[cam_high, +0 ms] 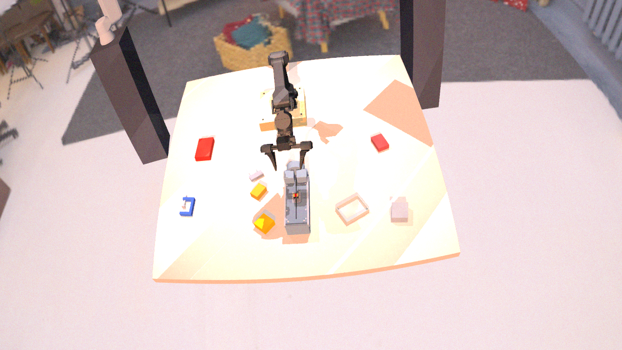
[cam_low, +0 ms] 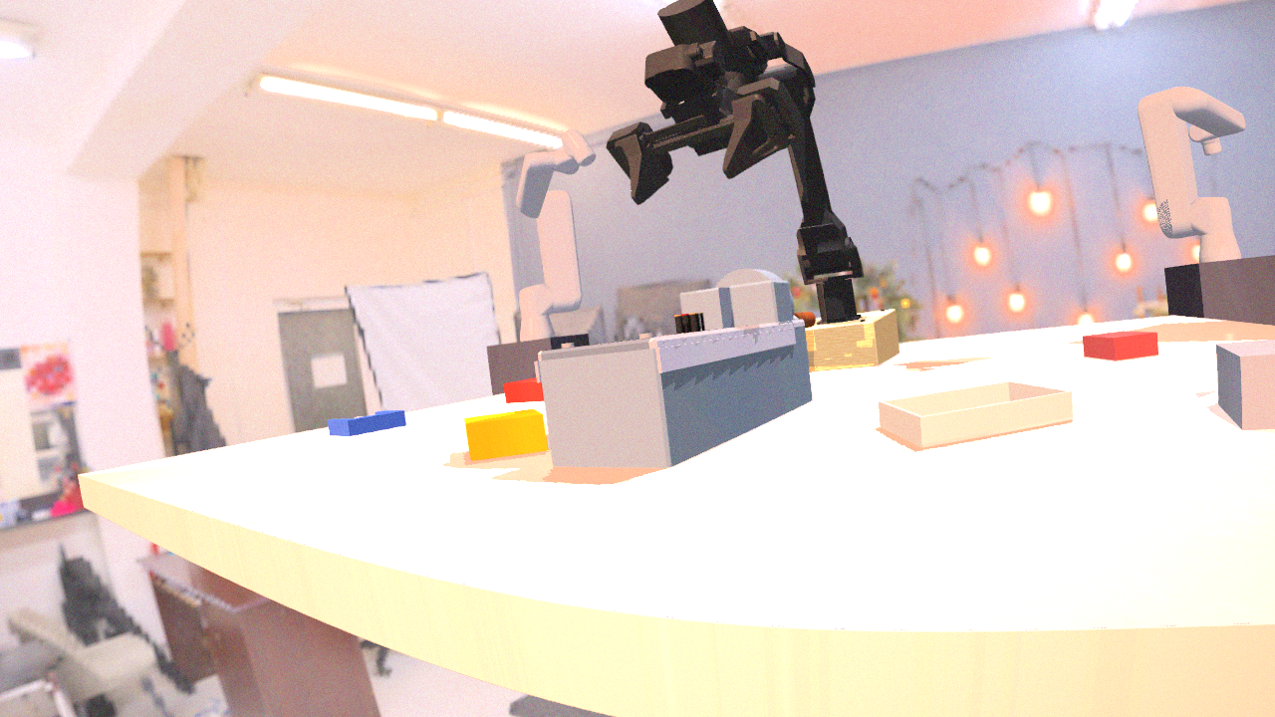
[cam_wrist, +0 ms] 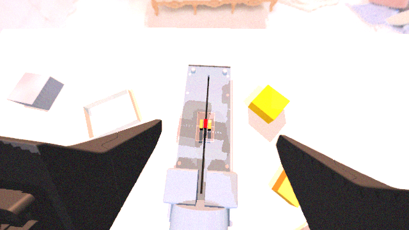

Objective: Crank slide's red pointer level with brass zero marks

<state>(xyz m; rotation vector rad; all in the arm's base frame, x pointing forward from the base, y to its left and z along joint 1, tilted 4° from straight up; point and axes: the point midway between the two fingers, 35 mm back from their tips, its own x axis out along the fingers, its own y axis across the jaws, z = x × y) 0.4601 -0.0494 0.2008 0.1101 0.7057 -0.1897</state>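
Note:
The grey machine (cam_high: 298, 228) (cam_low: 606, 405) (cam_wrist: 220, 86) has a long dark slot on top. In the wrist view the slide's red pointer (cam_high: 295, 195) (cam_wrist: 206, 123) sits between the left brass mark (cam_wrist: 201, 124) and the right brass mark (cam_wrist: 209, 124). It looks about level with both; a tiny offset is too small to tell. A round grey housing (cam_low: 753, 278) (cam_wrist: 199, 218) stands at the arm's end. The brown crank handle (cam_low: 805, 318) shows partly behind it and is hidden in the other views. My gripper (cam_high: 288, 169) (cam_low: 683, 188) (cam_wrist: 219, 132) is open and empty, high above the machine, touching nothing.
A yellow block (cam_high: 264, 222) (cam_low: 506, 435) (cam_wrist: 268, 102) and an orange block (cam_high: 258, 191) stand beside the machine. Across from them are an open tray (cam_low: 989, 423) and a pale block (cam_high: 399, 211) (cam_wrist: 48, 92). Farther out lie two red blocks (cam_high: 204, 148) (cam_high: 380, 142) and a blue bracket (cam_high: 191, 206).

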